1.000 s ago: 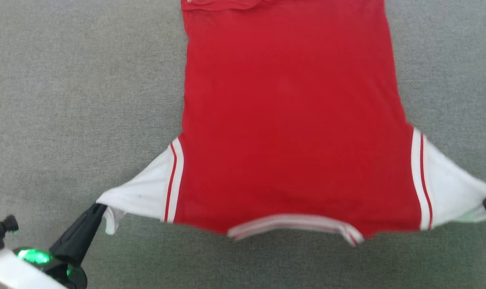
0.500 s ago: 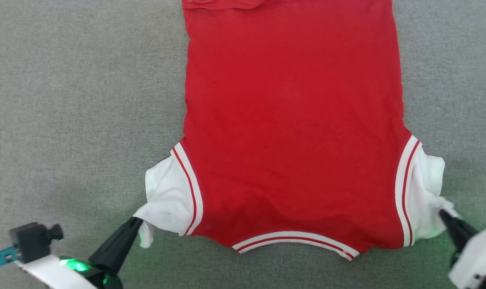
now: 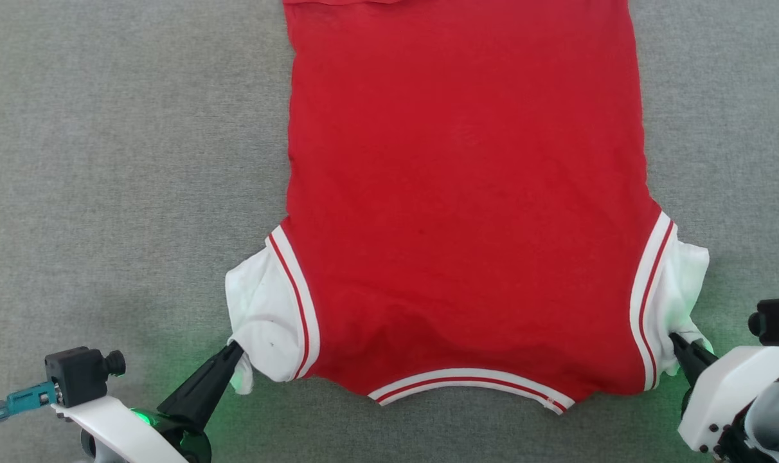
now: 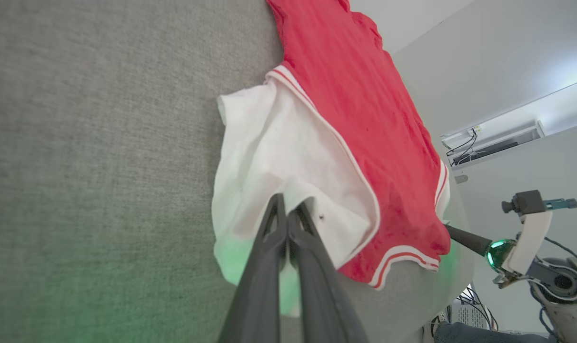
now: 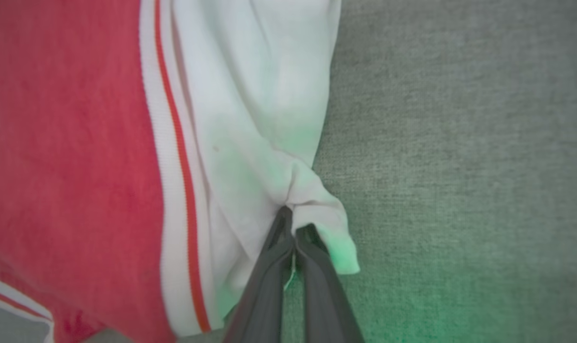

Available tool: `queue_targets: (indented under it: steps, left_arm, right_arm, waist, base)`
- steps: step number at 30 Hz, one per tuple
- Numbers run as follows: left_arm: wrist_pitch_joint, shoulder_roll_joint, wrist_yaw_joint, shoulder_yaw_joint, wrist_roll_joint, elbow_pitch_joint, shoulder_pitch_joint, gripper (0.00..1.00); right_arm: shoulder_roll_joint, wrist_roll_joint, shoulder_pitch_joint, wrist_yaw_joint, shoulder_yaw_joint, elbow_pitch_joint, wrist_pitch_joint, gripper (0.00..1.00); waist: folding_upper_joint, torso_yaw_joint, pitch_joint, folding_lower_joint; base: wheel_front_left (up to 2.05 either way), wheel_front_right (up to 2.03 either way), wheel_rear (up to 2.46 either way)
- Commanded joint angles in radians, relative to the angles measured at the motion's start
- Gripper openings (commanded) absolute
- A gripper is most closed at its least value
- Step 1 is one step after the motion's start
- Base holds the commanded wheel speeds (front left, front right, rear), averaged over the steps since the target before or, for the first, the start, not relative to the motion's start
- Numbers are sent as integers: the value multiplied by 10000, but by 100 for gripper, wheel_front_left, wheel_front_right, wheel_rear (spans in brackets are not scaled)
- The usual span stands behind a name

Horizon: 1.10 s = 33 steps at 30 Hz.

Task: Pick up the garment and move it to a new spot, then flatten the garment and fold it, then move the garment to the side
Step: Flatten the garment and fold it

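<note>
Over a grey woven fabric surface, the left gripper pinches the crumpled white sleeve of a red soft-fabric T-shirt, fingers closed. The shirt lies spread flat, its striped neckline nearest the robot. At right, the right gripper clamps the other bunched sleeve, and green light tints both.

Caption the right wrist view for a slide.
Right gripper, fingers shut on the garment's white sleeve, over grey surface.

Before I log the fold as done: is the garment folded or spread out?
Spread out, not folded: the garment lies open on the grey surface; left gripper and right gripper pinch its bunched sleeves.
</note>
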Motion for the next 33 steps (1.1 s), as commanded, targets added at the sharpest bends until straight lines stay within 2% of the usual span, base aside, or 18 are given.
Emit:
queue_targets:
  steps: [1, 2, 3, 4, 5, 6, 9, 12, 16, 18, 20, 24, 28, 33]
  left_arm:
    - [-49, 33, 24, -8, -22, 47, -163, 0]
    - [-49, 36, 24, 6, -7, 64, -182, 0]
    - [-49, 36, 24, 45, -14, 81, -178, 0]
    - [-49, 34, 24, 77, -21, 81, -167, 0]
    - [-49, 36, 24, 107, -19, 71, -149, 0]
    - [-49, 34, 24, 139, -7, 49, -115, 0]
    - [-49, 9, 24, 231, 130, -59, -14, 0]
    - [-49, -106, 24, 432, 286, -287, -2, 0]
    - [-49, -162, 24, 653, 562, -691, -56, 0]
    - [-49, -141, 24, 661, 650, -926, -207, 0]
    - [-49, -129, 24, 659, 698, -1033, -293, 0]
    - [-49, -25, 24, 593, 887, -1459, -677, 0]
    - [-49, 107, 24, 408, 932, -1808, -1192, 0]
    - [-49, 109, 24, 100, 865, -1905, -1728, 0]
  right_arm:
    - [170, -121, -14, -9, 311, 604, 82, 0]
    - [170, -192, -43, -9, 366, 615, 10, 0]
    - [170, -221, -80, -9, 404, 597, -17, 18]
    - [170, -267, -89, -9, 448, 541, -18, 49]
    - [171, -308, -67, -9, 515, 429, 39, 94]
    - [164, -292, -19, -7, 512, 268, 112, 100]
    - [123, -517, 166, -16, 260, -713, 378, 100]
    - [77, -507, 8, -15, -104, -2192, 843, 100]
    - [89, -732, -1242, -9, -452, -3779, 1652, 100]
    - [-5, -1001, -2252, -9, -439, -3961, 2113, 100]
    - [-95, -1077, -2868, -9, -409, -3835, 2336, 100]
    - [-328, -1461, -5590, -9, -25, -2589, 3192, 100]
    - [-361, -2354, -8504, -9, 54, -678, 3420, 100]
    - [-560, -3818, -11179, -7, -218, 1712, 3491, 100]
  waist:
    - [-1, -45, 35, 0]
    - [-1, -68, 47, 0]
    - [-1, -98, 57, 0]
    - [-1, -124, 63, 0]
    - [-1, -147, 63, 0]
    - [-1, -167, 56, 0]
    - [-1, -163, 66, 0]
    - [-1, -61, 161, 0]
    - [-1, 112, 447, 0]
    - [-1, 237, 656, 0]
    - [-1, 310, 779, 0]
    - [-1, 596, 1473, 0]
    - [-1, 1012, 2261, 0]
    - [-1, 1593, 3042, 0]
  base:
    - [0, 0, 0]
    - [0, 0, 0]
    - [0, 0, 0]
    - [0, 0, 0]
    - [0, 0, 0]
    - [0, 0, 0]
    - [0, 0, 0]
    - [0, 0, 0]
    - [0, 0, 0]
    - [0, 0, 0]
    - [0, 0, 0]
    - [0, 0, 0]
    - [0, 0, 0]
    - [0, 0, 0]
